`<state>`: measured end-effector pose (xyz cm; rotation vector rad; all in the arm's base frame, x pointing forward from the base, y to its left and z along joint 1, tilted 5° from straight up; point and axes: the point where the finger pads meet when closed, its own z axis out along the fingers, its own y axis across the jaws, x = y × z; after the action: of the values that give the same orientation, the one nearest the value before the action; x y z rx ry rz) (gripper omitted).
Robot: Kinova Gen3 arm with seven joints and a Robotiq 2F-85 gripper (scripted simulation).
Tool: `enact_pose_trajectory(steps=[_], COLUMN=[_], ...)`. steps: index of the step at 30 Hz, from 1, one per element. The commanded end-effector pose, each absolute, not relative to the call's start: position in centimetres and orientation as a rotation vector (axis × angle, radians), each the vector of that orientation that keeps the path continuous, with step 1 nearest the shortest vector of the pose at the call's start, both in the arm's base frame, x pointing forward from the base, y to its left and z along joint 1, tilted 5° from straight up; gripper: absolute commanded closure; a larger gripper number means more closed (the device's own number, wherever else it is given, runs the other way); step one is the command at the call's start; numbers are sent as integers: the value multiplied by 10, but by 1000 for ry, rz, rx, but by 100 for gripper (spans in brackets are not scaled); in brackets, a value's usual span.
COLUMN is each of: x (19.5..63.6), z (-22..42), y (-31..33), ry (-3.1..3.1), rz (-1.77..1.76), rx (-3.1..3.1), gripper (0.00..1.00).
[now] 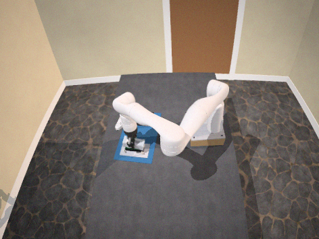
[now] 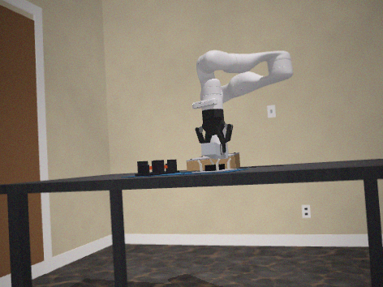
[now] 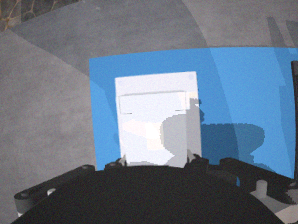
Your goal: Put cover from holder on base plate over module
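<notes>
The dark grey table (image 1: 162,202) (image 2: 203,182) (image 3: 50,100) stretched beneath everything else on it; the white arm (image 1: 172,136) (image 2: 243,83) arched over its top, its base on a wooden block (image 1: 207,141) (image 2: 236,161), and the wrist end pointed down; a blue mat (image 1: 146,161) (image 2: 182,173) (image 3: 230,90) lay flat on the table, under the lowered end of the arm.

The white plate (image 1: 145,155) (image 2: 223,169) (image 3: 155,82) sat on the mat, with pale slanted prongs rising from it; the black gripper (image 1: 132,144) (image 2: 213,147) (image 3: 158,161) hung above this plate, its jaws closed on the cover, one finger to each side.

The cover (image 1: 139,142) (image 2: 210,150) (image 3: 145,107), pale and boxy, was held between the fingers over the white plate; whether its lower edge touched the prongs could not be told; three black blocks (image 2: 157,166) stood in a row well apart from the cover, with bits of orange between them; smallest of all, a dark green strip (image 1: 133,149) showed just beside the cover from above.
</notes>
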<state>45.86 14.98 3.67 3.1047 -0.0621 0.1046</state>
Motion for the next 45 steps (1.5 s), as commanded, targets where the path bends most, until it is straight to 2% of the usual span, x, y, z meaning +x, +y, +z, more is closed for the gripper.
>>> enact_pose_trajectory(steps=[1, 45], x=[460, 462], z=[35, 18], y=[149, 147], ry=[-59, -51], rz=[109, 113], rx=[3105, 3104], gripper=[100, 100])
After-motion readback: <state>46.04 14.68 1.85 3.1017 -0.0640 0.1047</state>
